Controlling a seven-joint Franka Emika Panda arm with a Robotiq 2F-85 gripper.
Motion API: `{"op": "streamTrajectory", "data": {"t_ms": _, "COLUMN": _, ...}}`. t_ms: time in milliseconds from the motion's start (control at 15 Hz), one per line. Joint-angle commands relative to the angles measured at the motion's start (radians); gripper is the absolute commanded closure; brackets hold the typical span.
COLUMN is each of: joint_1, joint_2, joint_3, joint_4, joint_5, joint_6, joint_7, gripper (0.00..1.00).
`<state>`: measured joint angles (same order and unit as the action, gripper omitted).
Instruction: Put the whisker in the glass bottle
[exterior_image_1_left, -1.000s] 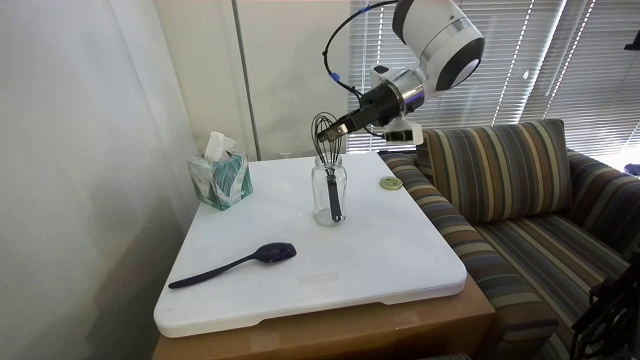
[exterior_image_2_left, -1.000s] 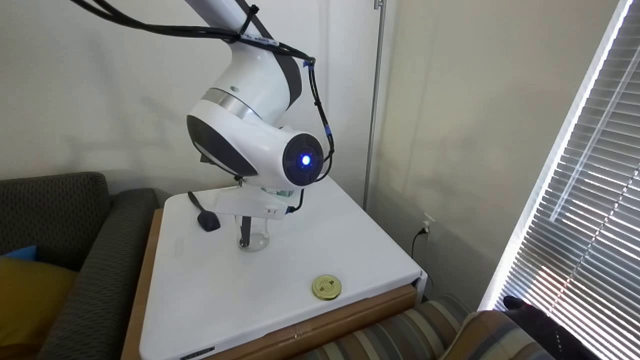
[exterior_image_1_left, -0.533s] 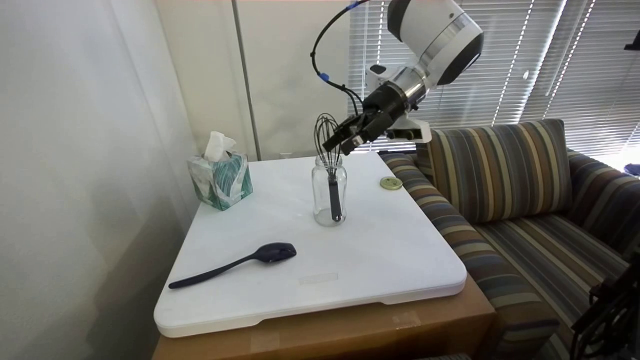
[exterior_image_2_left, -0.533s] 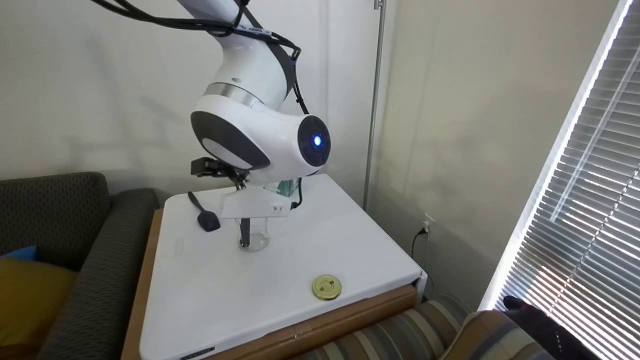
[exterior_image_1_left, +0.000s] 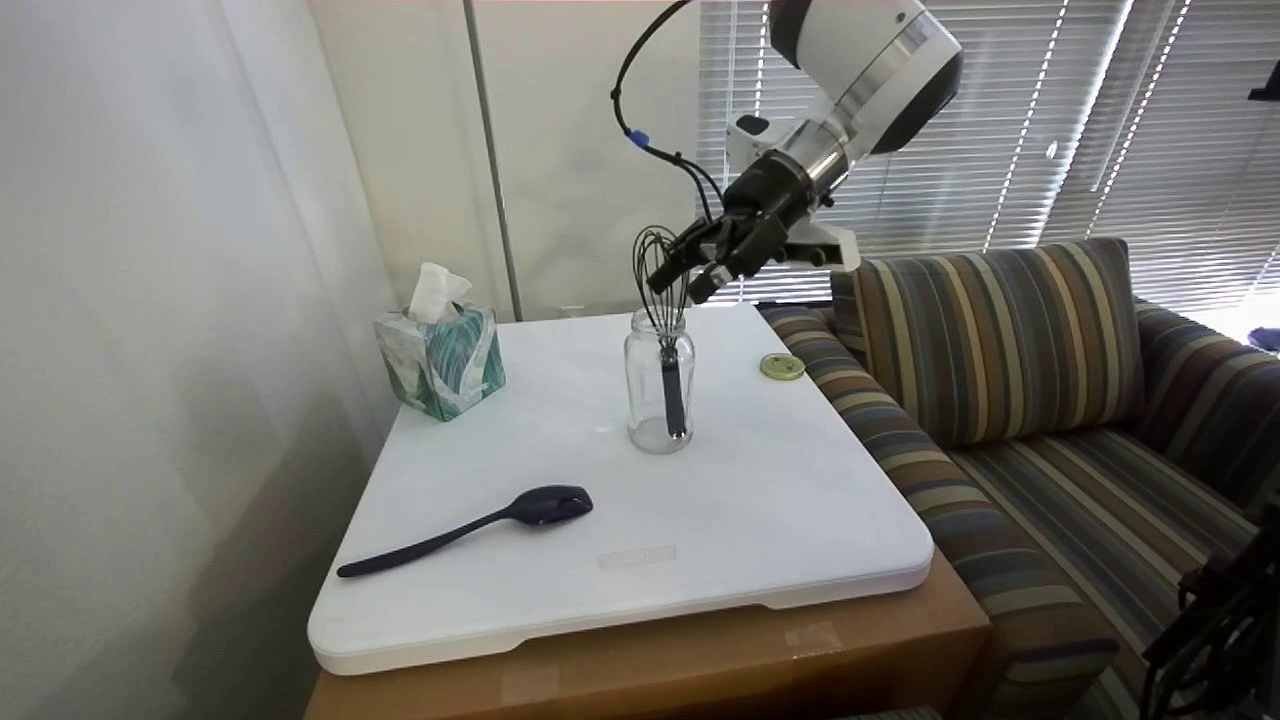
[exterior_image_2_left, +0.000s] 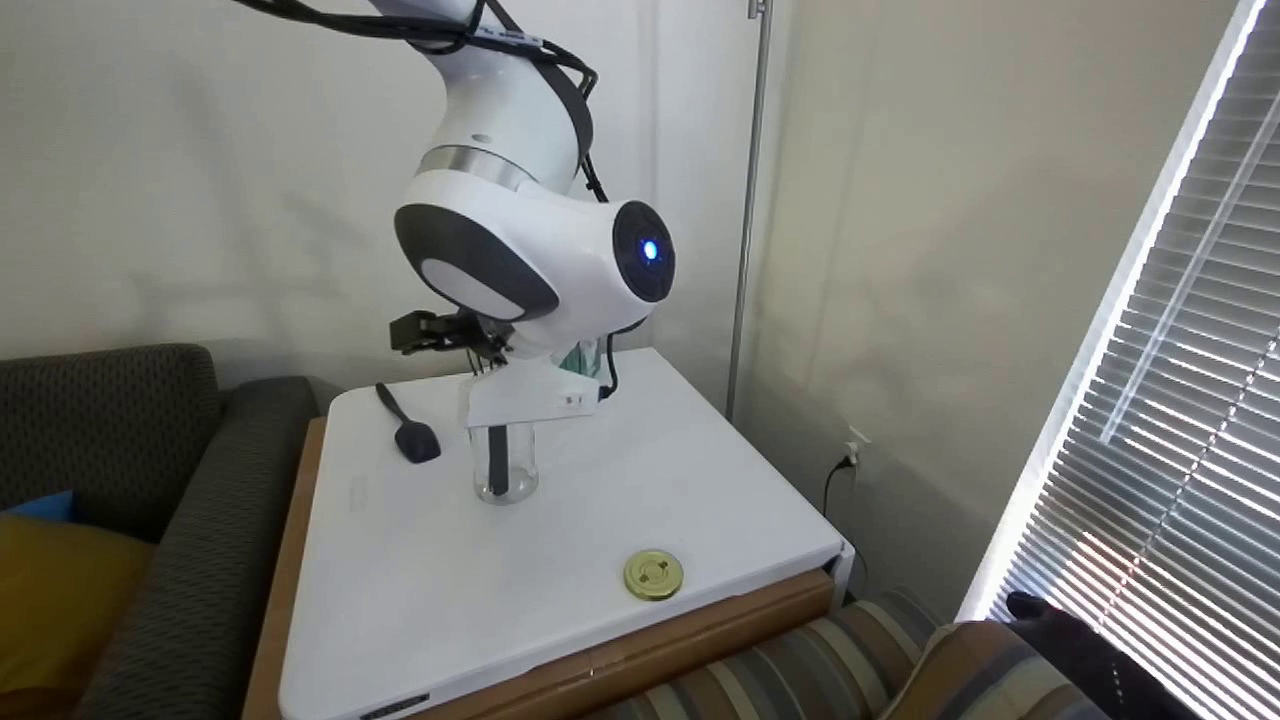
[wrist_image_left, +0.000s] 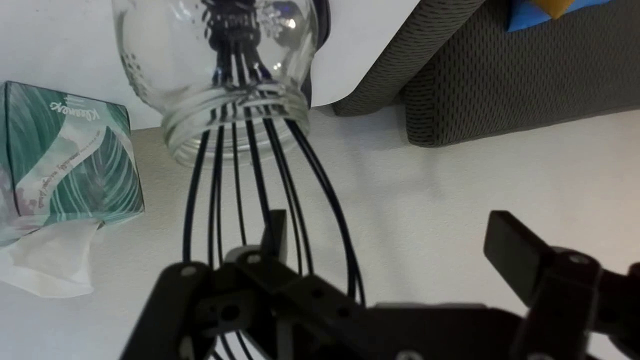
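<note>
Handle down, the dark balloon whisk (exterior_image_1_left: 668, 352) with looped black wires leans inside the clear, cylindrical glass bottle (exterior_image_1_left: 643, 390) on the white counter (exterior_image_1_left: 770, 520), its loops rising out of the bottle's mouth. Higher than the bottle, the black two-fingered claw (wrist_image_left: 387, 230) is spread wide and grips nothing; whether one finger touches the wires I cannot tell. In an exterior view, a teal-and-white tissue box (exterior_image_1_left: 445, 365) and a dark long-handled spoon (exterior_image_1_left: 530, 506) lie left of the bottle, a round gold lid (exterior_image_1_left: 782, 366) right of it.

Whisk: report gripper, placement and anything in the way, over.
Gripper open. Whisk handle-down in glass bottle, looped end sticking out. One finger overlaps it in the wrist view; might snag.
</note>
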<state>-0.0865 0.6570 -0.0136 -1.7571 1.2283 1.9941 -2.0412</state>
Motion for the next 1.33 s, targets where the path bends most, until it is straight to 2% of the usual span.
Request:
{"op": "streamTrajectory", "data": {"t_ms": 0, "joint_1": -0.008, "joint_2": -0.017, "joint_3": -0.002, "joint_4": 0.005, "joint_5": -0.04, "joint_6": -0.008, "joint_7": -0.023, "gripper": 0.0}}
{"op": "streamTrajectory", "data": {"t_ms": 467, "joint_1": 0.007, "joint_2": -0.019, "joint_3": -0.011, "joint_4": 0.015, "joint_5": -0.122, "joint_6": 0.063, "joint_7": 0.031, "gripper": 0.0}}
{"op": "streamTrajectory", "data": {"t_ms": 1067, "joint_1": 0.025, "joint_2": -0.033, "joint_3": 0.003, "joint_4": -0.011, "joint_5": -0.131, "joint_6": 0.289, "joint_7": 0.108, "gripper": 0.0}}
{"op": "streamTrajectory", "data": {"t_ms": 1267, "joint_1": 0.055, "joint_2": -0.051, "joint_3": -0.005, "joint_4": -0.04, "joint_5": -0.156, "joint_6": 0.391, "joint_7": 0.171, "gripper": 0.0}}
